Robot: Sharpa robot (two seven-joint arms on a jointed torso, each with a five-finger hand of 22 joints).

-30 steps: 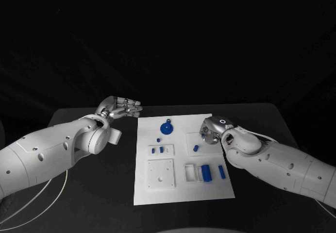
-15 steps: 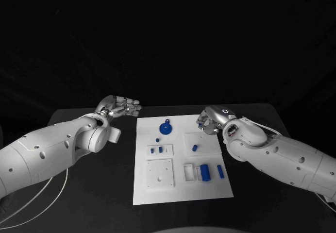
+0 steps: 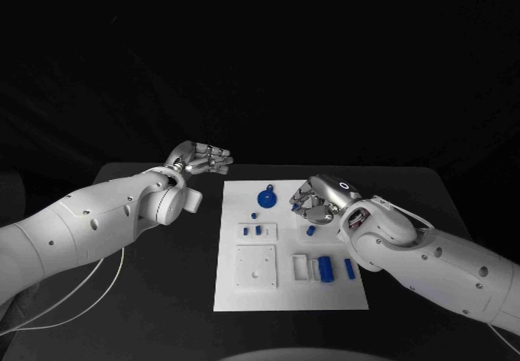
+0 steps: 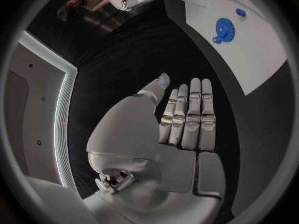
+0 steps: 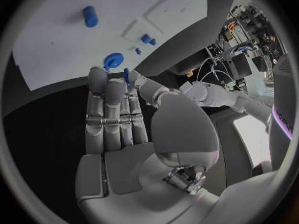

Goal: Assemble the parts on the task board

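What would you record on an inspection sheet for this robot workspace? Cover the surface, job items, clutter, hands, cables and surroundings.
Surface: black table bearing the white rectangular task board.
Job's things: blue plastic gear and small blue blocks lie on the board.
Clutter: nothing seen.
Hands: left robot hand holds nothing, beside the board; right robot hand pinches a small blue peg over the board.
Cables: white cable on the table by the left arm.
Surroundings: dark backdrop.

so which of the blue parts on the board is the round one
The blue gear at the task board's far end; the other blue parts are short pegs and blocks.
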